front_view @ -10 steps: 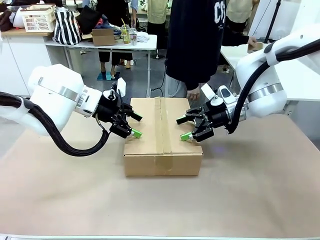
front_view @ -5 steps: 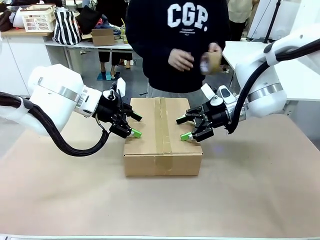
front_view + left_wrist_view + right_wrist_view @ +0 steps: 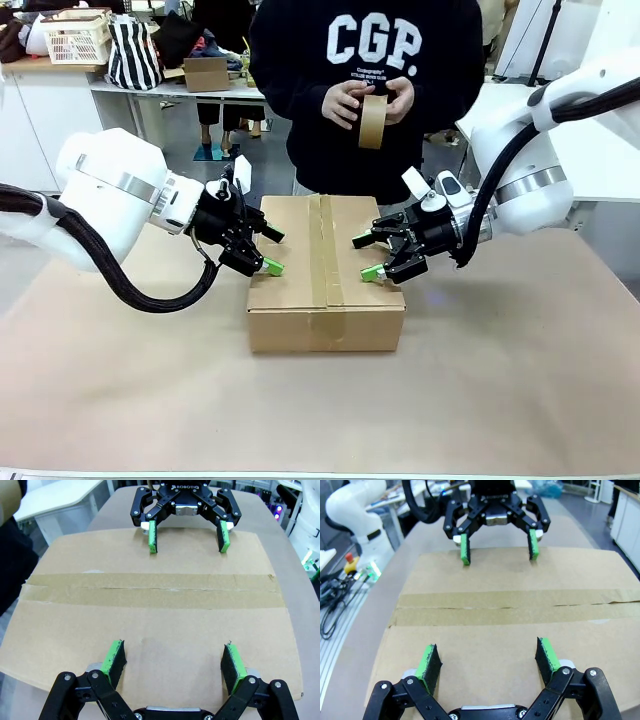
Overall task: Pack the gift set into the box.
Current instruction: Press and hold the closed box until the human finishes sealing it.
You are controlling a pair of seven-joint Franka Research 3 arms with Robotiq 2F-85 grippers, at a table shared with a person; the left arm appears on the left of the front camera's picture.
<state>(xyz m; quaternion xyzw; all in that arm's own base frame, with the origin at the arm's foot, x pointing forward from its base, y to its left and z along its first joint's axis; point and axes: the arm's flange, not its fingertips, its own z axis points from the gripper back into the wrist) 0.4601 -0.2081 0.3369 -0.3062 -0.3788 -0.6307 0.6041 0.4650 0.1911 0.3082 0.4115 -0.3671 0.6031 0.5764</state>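
One box (image 3: 325, 265) – two grippers' jaws wide, empty; person holds one tape roll (image 3: 373, 121)

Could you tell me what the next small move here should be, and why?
Probably both grippers should simply stay pressing the flaps down: the left gripper and right gripper, both open, rest on the closed box, while the person holds a tape roll above it, likely about to seal it.

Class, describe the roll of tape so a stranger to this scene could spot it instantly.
Start at the big cardboard box mid-table between the two grippers. Look up to the person behind it: both hands hold the roll of tape at chest height. It is a brown ring, unlike the flat strip on the box.
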